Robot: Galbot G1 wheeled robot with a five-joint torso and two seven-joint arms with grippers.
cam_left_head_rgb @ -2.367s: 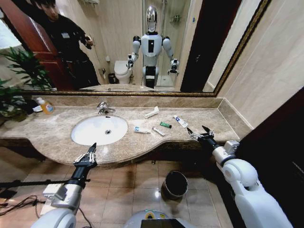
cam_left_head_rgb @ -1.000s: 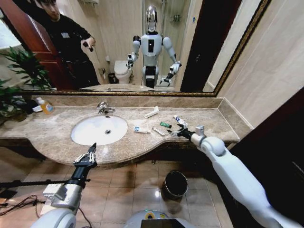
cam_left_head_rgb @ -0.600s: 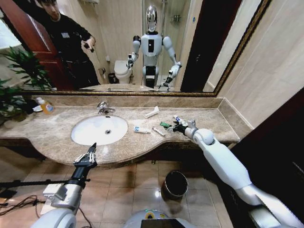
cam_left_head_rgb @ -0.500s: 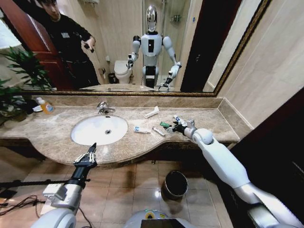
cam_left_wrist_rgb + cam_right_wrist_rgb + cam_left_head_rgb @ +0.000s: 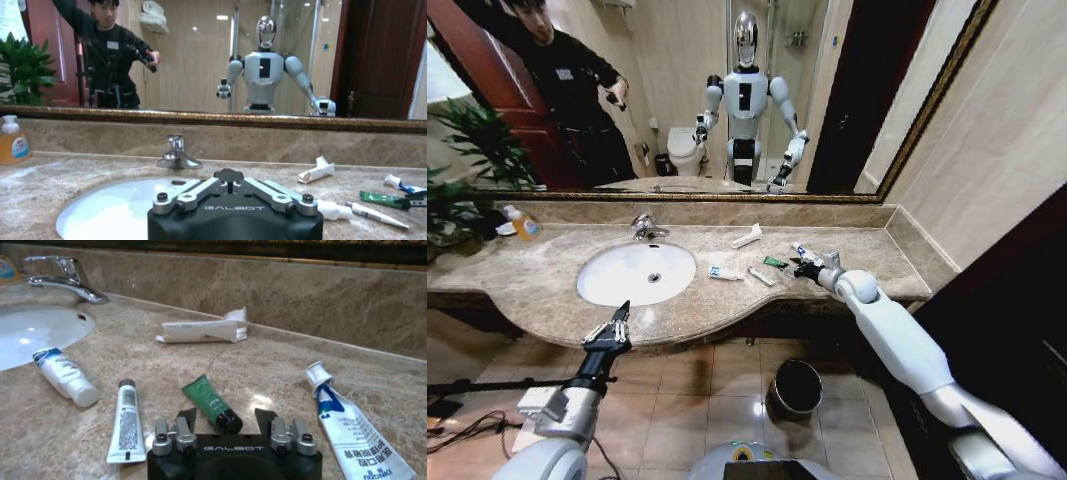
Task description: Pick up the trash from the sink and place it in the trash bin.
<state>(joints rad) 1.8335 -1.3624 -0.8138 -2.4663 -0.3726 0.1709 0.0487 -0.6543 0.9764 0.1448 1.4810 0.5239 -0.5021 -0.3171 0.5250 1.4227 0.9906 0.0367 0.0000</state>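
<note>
Right gripper is low over the table, on the right part of the marble, lined up on the green tube. In the right wrist view its fingers stand apart, one on each side of the tube's black cap end, holding nothing yet. Step in hand looks like the grasp on the green tube.

To do it well: keep the tube centred between the fingers, drop until the tips nearly meet the marble, then close across the narrow width near the cap. The tube lies flat, so a shallow pinch may slip off; go low.

Neighbours are tight. A white stick tube lies just left of the green one, near the left finger; don't sweep it. A white-and-blue tube lies to the right, a bit more apart. A short white-and-blue tube sits nearer the sink, close to the basin rim. The long white wrapper lies farther back toward the backsplash, well clear.

All trash seen is on the table beside the basin, not inside it.

Room: lift straight up first, then swing back over the table's near edge and down. The trash bin stands on the floor below that edge, in front of the robot; open path, but the arm must clear the edge.

Left gripper is parked at the near table edge below the sink, fingers shut, empty.
</note>
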